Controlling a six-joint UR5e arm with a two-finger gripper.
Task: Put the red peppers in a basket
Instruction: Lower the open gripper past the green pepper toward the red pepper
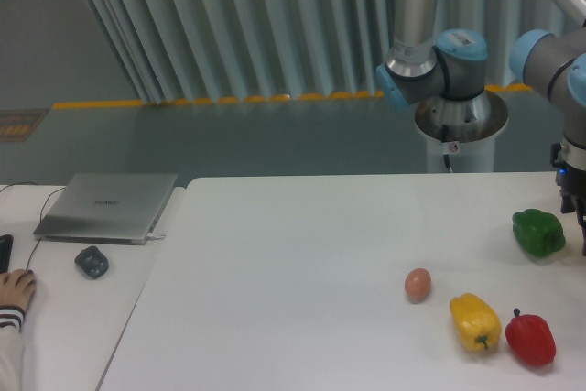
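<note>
We count three peppers on the white table: one red pepper, one yellow pepper, one green pepper. Plus one egg (brownish, lying alone left of the yellow one).

Red pepper sits lower right of the frame, just beside the yellow pepper on its right, apparently not touching. Its dark stem points up and slightly left; long axis runs roughly from upper left to lower right, body lying on the table. Yellow pepper is similarly laid out, its stem end toward the bottom. Green pepper is well apart from both, at the right edge, mid-height.

One arm, coming in from the upper right. Its gripper is mostly cut off by the right frame edge, just right of the green pepper; we see only dark parts of it, so we cannot tell how wide it is spread or whether it has hold of anything.

Left side: one closed laptop, one dark mouse, one person's hand at the lower left edge.
</note>
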